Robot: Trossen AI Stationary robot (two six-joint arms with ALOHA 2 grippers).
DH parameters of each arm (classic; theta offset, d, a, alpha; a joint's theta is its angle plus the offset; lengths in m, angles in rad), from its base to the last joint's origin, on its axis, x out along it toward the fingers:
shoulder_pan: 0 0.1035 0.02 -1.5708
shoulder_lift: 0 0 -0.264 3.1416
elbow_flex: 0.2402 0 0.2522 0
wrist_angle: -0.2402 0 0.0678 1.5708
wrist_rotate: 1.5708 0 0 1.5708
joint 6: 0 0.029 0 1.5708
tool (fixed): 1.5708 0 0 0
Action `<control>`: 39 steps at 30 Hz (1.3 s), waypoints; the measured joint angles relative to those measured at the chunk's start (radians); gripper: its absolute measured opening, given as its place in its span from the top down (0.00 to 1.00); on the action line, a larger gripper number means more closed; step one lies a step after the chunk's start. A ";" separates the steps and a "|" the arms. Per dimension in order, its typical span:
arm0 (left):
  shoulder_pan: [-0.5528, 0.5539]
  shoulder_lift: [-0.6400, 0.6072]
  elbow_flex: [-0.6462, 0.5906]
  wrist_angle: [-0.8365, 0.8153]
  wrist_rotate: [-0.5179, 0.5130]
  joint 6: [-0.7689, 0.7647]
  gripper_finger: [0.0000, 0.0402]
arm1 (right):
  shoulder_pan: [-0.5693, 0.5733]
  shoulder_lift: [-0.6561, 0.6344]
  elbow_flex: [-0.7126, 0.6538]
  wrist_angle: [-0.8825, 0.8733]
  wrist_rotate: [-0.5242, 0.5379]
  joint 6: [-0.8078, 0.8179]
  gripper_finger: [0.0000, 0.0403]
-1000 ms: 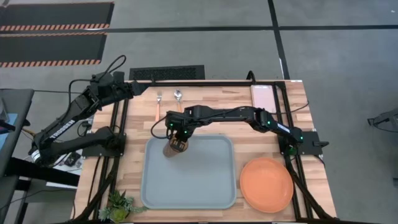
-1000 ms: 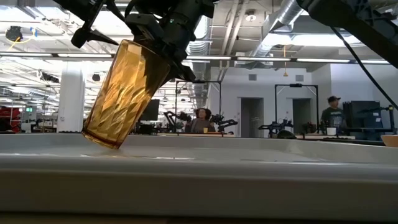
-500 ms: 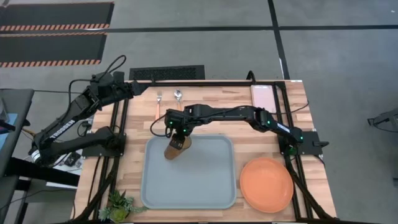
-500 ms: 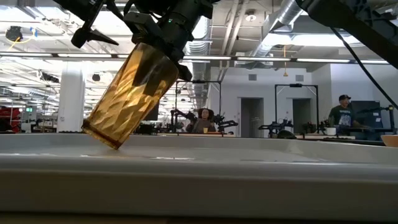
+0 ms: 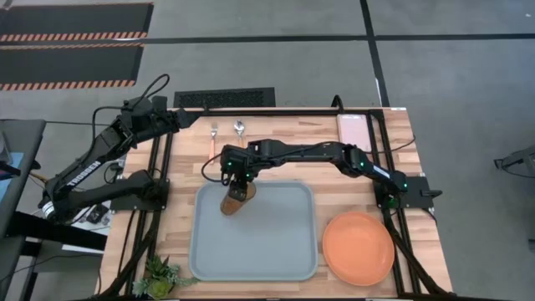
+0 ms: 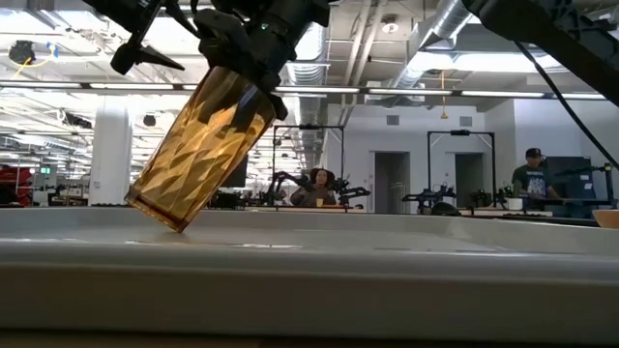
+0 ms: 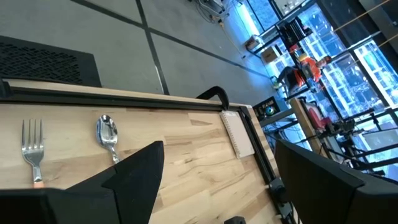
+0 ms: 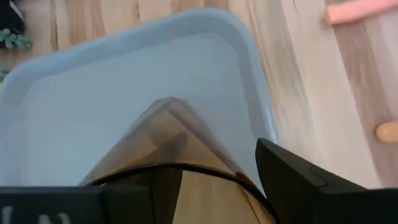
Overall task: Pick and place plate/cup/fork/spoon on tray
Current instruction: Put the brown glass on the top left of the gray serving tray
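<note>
High view: the right pincer (image 5: pixel 240 173) is open around the cup's upper end over the tray (image 5: pixel 276 251), at about the 10 o'clock corner of the tray. The plate (image 5: pixel 358 248) is sitting on the bench (image 5: pixel 318 130) at the tray's 3 o'clock side. The fork (image 5: pixel 212 140) and the spoon (image 5: pixel 240 134) are lying at the tray's 12 o'clock, off it. The left pincer (image 5: pixel 191 118) is waiting near the bench's far left corner.

Low view: the cup (image 6: pixel 198 145) is leaning steeply, its lower base edge touching the tray (image 6: pixel 387 253) floor, its top leaning on the opened right pincer (image 6: pixel 253 39).

Left wrist view: the left pincer's fingers (image 7: pixel 134 171) are standing wide apart, holding nothing; fork (image 7: pixel 32 150) and spoon (image 7: pixel 108 134) are lying side by side beyond them.

Right wrist view: the cup (image 8: pixel 168 149) is filling the gap between the fingers (image 8: pixel 298 180), tray rim (image 8: pixel 249 81) beyond.

Judgement: the cup appears light, rigid and glossy, so it is likely slippery; the ribbing should help grip. Holding at the rim suits it, but released at this tilt it may topple.
</note>
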 joint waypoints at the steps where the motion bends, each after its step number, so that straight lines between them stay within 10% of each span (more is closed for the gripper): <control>1: 0.000 0.000 0.000 0.000 0.000 0.000 0.27 | 0.002 -0.009 -0.001 0.002 0.005 -0.021 0.44; 22: 0.000 0.000 0.000 -0.018 0.043 0.035 0.27 | 0.005 -0.110 0.002 0.113 0.078 -0.146 0.45; 39: 0.000 0.000 -0.001 -0.124 0.087 0.112 0.27 | -0.005 -0.220 0.000 -0.147 0.089 -0.022 0.45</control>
